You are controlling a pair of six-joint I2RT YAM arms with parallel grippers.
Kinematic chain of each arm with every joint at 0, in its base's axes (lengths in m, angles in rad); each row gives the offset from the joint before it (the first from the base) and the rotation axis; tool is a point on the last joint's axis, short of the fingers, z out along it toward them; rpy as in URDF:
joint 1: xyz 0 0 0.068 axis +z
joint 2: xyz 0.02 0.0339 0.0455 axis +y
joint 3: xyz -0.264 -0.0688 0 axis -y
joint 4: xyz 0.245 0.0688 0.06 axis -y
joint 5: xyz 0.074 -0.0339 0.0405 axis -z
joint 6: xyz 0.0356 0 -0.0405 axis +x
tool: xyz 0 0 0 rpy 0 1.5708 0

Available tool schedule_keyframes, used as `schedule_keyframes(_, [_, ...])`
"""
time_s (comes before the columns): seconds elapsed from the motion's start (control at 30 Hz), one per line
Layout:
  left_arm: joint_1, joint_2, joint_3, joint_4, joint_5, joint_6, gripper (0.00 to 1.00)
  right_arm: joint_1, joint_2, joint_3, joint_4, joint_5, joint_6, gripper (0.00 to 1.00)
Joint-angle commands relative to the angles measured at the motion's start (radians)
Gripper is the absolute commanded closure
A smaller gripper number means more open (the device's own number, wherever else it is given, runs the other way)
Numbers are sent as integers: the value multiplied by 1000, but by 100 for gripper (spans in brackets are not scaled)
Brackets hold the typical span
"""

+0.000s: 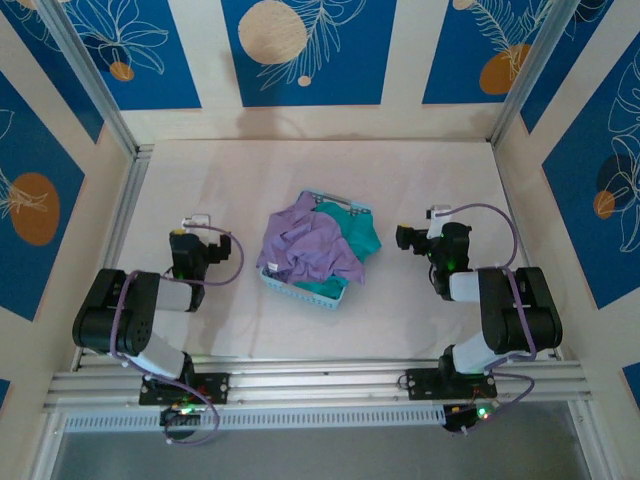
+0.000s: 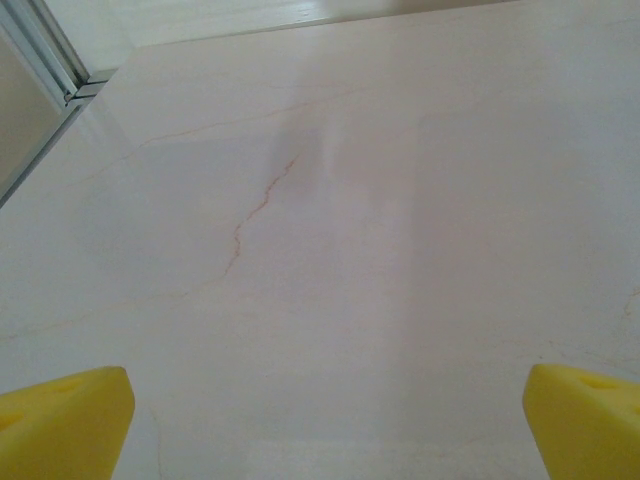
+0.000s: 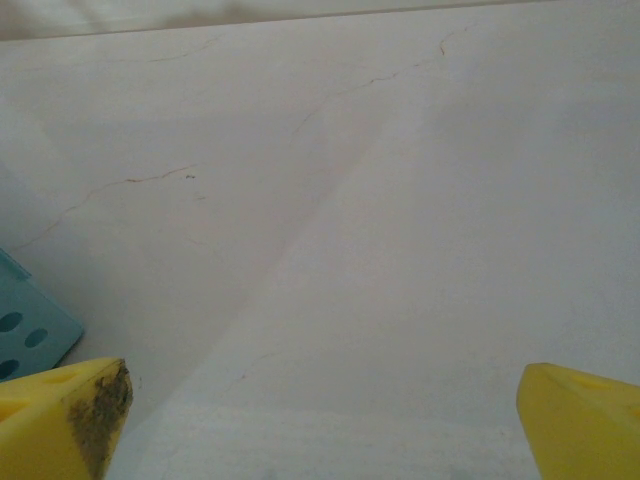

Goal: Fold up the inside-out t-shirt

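crumpled t-shirt (lavender), between left hand, right hand

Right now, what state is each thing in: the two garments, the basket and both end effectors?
Purple shirt: crumpled in the basket, spilling over its left rim, not yet folded.
Teal garment: bunched in the basket beside the purple shirt.
Basket: upright on the table, full of clothes.
Left end effector: open, empty, over bare table.
Right end effector: open, empty, over bare table.
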Motion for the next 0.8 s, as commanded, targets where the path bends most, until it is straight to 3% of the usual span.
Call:
schedule_keyframes(0.0, [4,10,23,30,11,0,0,-7,14,25,29,-14,8,1])
schedule_keyframes(0.2, [3,7,22,35,-3,-1,0,-7,14,25,28,-14,8,1])
schedule_keyframes(0.3, [4,-65,28,-47,-33,-15,0,-3,2,29,21,15,13,1])
schedule_keyframes(0.4, [4,-227,71,-273,-51,-32,0,6,-132,106,-240,112,53,1])
schedule_keyframes(0.47, [4,-342,121,-477,-86,-146,0,-4,-240,156,-414,153,138,1])
schedule_keyframes(0.6, [4,-486,178,-673,115,-275,0,2,-418,227,-637,-1,191,2])
schedule_keyframes(0.67, [0,-535,194,-721,245,-380,0,100,-454,291,-742,-62,171,5])
schedule_keyframes(0.77, [-26,-564,211,-746,344,-460,0,355,-406,413,-903,-3,87,5])
